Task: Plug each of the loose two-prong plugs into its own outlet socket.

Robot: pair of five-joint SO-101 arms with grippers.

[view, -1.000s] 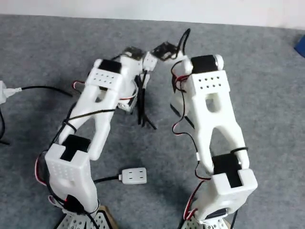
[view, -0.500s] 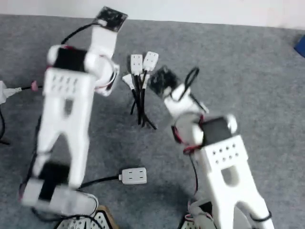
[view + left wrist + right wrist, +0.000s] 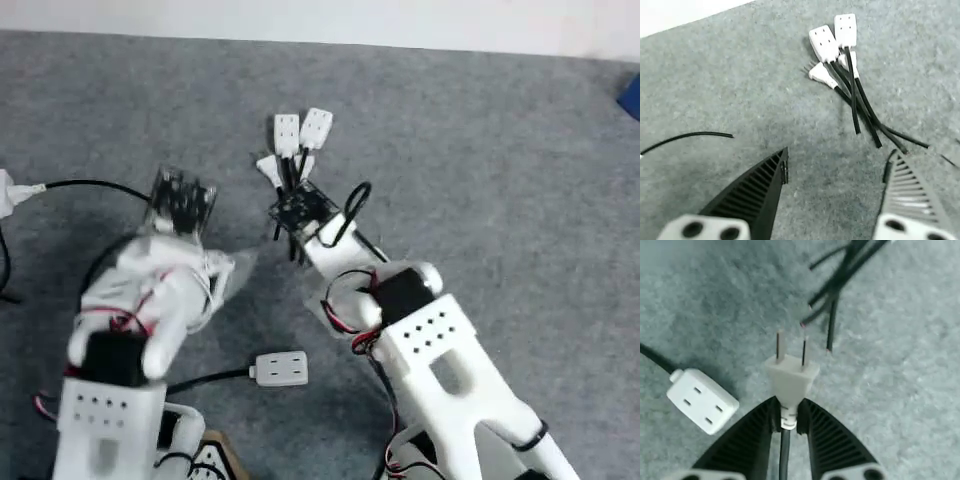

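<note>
My right gripper point(image 3: 788, 409) is shut on the neck of a white two-prong plug point(image 3: 790, 371), prongs pointing away from the wrist. A white two-outlet socket block point(image 3: 702, 400) lies on the carpet just beside the held plug. In the high view this arm's wrist board point(image 3: 300, 207) hangs over the black cords. My left gripper point(image 3: 839, 152) is open and holds nothing, over bare carpet. Beyond it lies a bundle of two white sockets point(image 3: 824, 42) point(image 3: 846, 26) and two loose plugs point(image 3: 820, 75). The bundle point(image 3: 295, 140) lies at the far middle.
Grey carpet covers the table. The socket block point(image 3: 280, 368) on its black cord lies near the arm bases. Another white plug point(image 3: 8, 192) with a long black cord point(image 3: 95, 185) sits at the left edge. A blue object point(image 3: 630, 98) shows at the right edge.
The left arm swung up and away from the bundle, then folded back toward its base at the near left. The right arm drew back and now hangs over the cords.
</note>
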